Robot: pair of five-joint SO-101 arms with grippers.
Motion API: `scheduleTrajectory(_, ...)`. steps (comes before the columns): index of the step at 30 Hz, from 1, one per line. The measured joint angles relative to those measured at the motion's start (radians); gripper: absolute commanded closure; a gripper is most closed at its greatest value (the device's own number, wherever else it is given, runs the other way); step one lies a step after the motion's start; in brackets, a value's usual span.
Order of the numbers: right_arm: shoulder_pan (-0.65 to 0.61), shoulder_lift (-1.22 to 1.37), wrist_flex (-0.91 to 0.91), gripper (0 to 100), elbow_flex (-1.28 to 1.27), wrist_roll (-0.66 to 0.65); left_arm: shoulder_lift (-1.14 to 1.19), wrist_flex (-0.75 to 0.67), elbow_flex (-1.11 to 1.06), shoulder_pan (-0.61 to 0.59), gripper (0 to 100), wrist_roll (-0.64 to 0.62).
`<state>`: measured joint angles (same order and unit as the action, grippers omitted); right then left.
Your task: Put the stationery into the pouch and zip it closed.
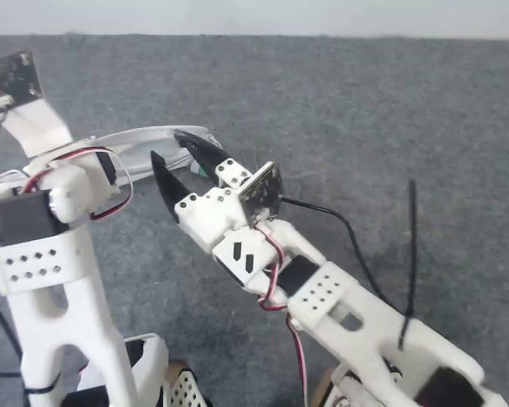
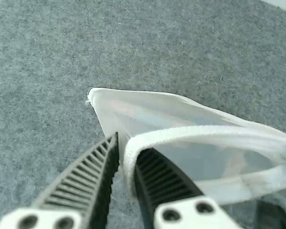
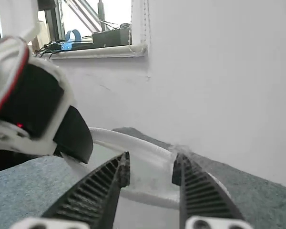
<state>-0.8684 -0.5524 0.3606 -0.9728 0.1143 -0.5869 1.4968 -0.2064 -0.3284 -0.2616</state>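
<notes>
Pouch (image 2: 181, 119) contents unclear; L fingers (image 2: 93, 176) pinch rim.

clear: carpet (image 1: 390, 119) beyond pouch (image 1: 140, 146) | blocked: pouch mouth, left arm (image 1: 59, 212) and right claw (image 1: 166, 145) crowd it

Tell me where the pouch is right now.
The pouch is at the high view's upper left, its zipper rim pinched by the left end effector, with the open right end effector just beside it.

The pouch (image 1: 148, 136) hangs above the carpet — left jaws astride its rim, right jaws beside.
</notes>
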Motion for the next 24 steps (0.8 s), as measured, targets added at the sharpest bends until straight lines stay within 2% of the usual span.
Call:
scheduleTrajectory(7, 0.06, -0.137, -0.284, 85.4, 0.0, 0.018, 0.0, 0.0, 0.0, -0.011, 99, 0.0)
scheduleTrajectory(19, 0.092, -0.146, -0.687, 85.4, 0.15, 0.018, 0.0, -0.014, 0.0, -0.244, 99, 0.0)
scheduleTrajectory(24, 0.1, -0.133, -0.726, 85.4, 0.172, -0.011, 0.0, -0.014, 0.0, -0.315, 99, 0.0)
